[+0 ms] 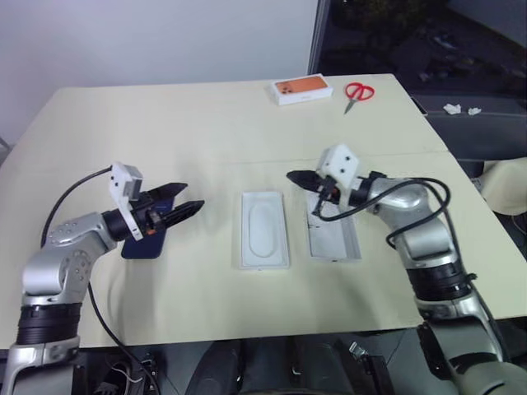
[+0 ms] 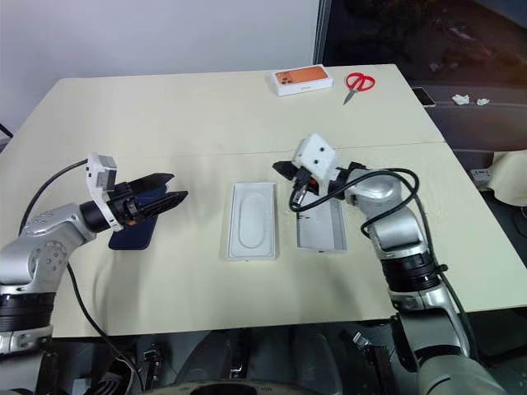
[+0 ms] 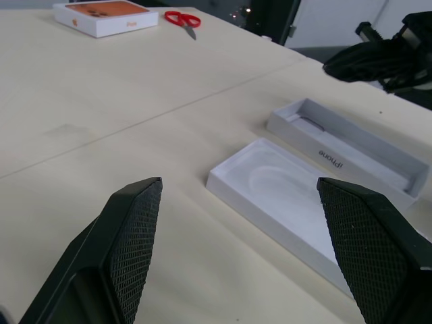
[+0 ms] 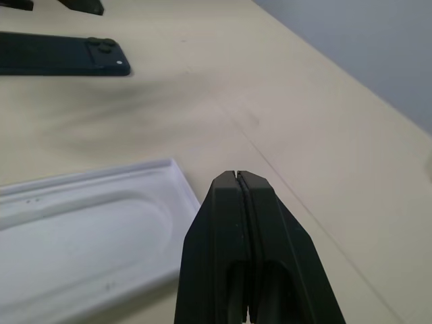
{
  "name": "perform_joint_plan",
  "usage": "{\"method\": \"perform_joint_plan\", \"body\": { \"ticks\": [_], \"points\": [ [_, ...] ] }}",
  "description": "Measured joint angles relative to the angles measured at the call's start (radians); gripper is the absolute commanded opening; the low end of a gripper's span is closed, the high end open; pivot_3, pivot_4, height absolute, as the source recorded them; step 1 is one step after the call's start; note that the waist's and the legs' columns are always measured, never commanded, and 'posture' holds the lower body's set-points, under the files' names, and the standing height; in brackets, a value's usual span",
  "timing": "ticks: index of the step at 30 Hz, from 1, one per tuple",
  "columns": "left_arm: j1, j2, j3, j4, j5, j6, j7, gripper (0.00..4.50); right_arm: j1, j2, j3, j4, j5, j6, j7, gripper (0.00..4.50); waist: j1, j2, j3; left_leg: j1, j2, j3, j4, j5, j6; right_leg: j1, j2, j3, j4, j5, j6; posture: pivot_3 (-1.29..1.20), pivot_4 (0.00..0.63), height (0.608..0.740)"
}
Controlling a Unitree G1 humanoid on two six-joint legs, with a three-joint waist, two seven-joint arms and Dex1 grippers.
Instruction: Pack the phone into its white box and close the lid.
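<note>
Your left gripper hangs over the table with its fingers spread wide and nothing between them, just above the dark blue phone lying flat on the tabletop. At the table's middle sits the white insert with its oval recess, and just beside it, under your right arm, lies a shallow white open-topped piece, walls up, with lettering on its side; from here you cannot tell whether it is the box itself or its lid. Your right gripper hovers above that piece, fingers pressed together on nothing.

The step in hand looks like the pickup of the phone. Bring the left fingers down along the phone's long edges instead of its flat face, since a thin slab lying flush on the table gives little to grab; tipping one edge up first would likely help. Close only once both pads bracket the sides. Keep the right arm raised and clear so the path across the insert to the tray is free. An orange-topped box and red scissors lie far back, well apart from the work.
</note>
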Motion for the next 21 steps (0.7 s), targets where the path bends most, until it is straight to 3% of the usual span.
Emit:
{"method": "perform_joint_plan", "body": {
  "ticks": [5, 7, 8, 9, 12, 15, 18, 21],
  "points": [
    [-0.002, 0.029, 0.011, 0.048, -0.009, 0.039, -0.010, 3.88, 0.084, -0.078, -0.053, -0.048, 0.082, -0.012, 0.067, 0.04, 0.000, 0.000, 0.000, 0.000, 0.000, 0.000, 0.000, 0.000, 0.000, 0.000, 0.000, 0.000, 0.000, 0.000, 0.000, 0.00, 0.150, 0.740],
    [-0.007, 0.034, 0.019, 0.067, -0.009, 0.046, -0.007, 3.88, 0.091, -0.094, -0.080, -0.047, 0.099, -0.030, 0.071, 0.56, -0.001, 0.000, 0.000, 0.000, 0.000, 0.000, 0.000, 0.000, 0.000, 0.000, 0.000, 0.000, 0.000, 0.000, 0.000, 0.00, 0.150, 0.740],
    [-0.007, 0.036, 0.021, 0.072, -0.008, 0.046, -0.006, 4.12, 0.093, -0.097, -0.091, -0.047, 0.111, -0.032, 0.075, 0.89, -0.001, 0.000, 0.000, 0.000, 0.001, 0.000, 0.000, 0.000, 0.000, 0.000, 0.000, 0.000, 0.000, 0.000, 0.000, 0.00, 0.150, 0.740],
    [-0.008, 0.039, 0.021, 0.078, -0.009, 0.052, -0.008, 4.42, 0.096, -0.102, -0.093, -0.046, 0.118, -0.041, 0.078, 1.38, -0.001, 0.000, 0.000, 0.000, 0.001, 0.000, 0.000, 0.000, 0.000, 0.000, 0.000, 0.000, 0.000, 0.000, 0.000, 0.00, 0.150, 0.740],
    [-0.008, 0.047, 0.025, 0.088, -0.020, 0.075, -0.027, 4.50, 0.109, -0.104, -0.085, -0.047, 0.120, -0.056, 0.086, 2.92, 0.000, 0.000, 0.000, 0.000, 0.001, 0.000, 0.000, 0.000, 0.000, 0.000, 0.000, 0.000, 0.000, 0.000, 0.000, 0.00, 0.150, 0.740],
    [-0.012, 0.080, 0.025, 0.102, -0.016, 0.128, -0.014, 4.50, 0.112, -0.095, -0.071, -0.060, 0.139, -0.056, 0.088, 2.92, -0.001, 0.000, 0.000, 0.000, 0.001, 0.000, 0.000, 0.000, 0.000, 0.000, 0.000, 0.000, 0.000, 0.000, 0.000, 0.00, 0.150, 0.740],
    [-0.019, 0.082, 0.026, 0.119, -0.013, 0.133, -0.010, 4.50, 0.108, -0.070, -0.068, -0.069, 0.159, -0.078, 0.088, 1.34, 0.000, 0.000, 0.000, 0.000, 0.001, 0.000, 0.000, 0.000, 0.000, 0.000, 0.000, 0.000, 0.000, 0.000, 0.000, 0.00, 0.150, 0.740],
    [-0.019, 0.080, 0.032, 0.130, -0.018, 0.130, -0.017, 4.50, 0.091, -0.069, -0.043, -0.066, 0.141, -0.112, 0.081, 0.04, 0.000, 0.000, 0.000, 0.000, 0.001, 0.000, 0.000, 0.000, 0.000, 0.000, 0.000, 0.000, 0.000, 0.000, 0.000, 0.00, 0.150, 0.740]
  ]
}}
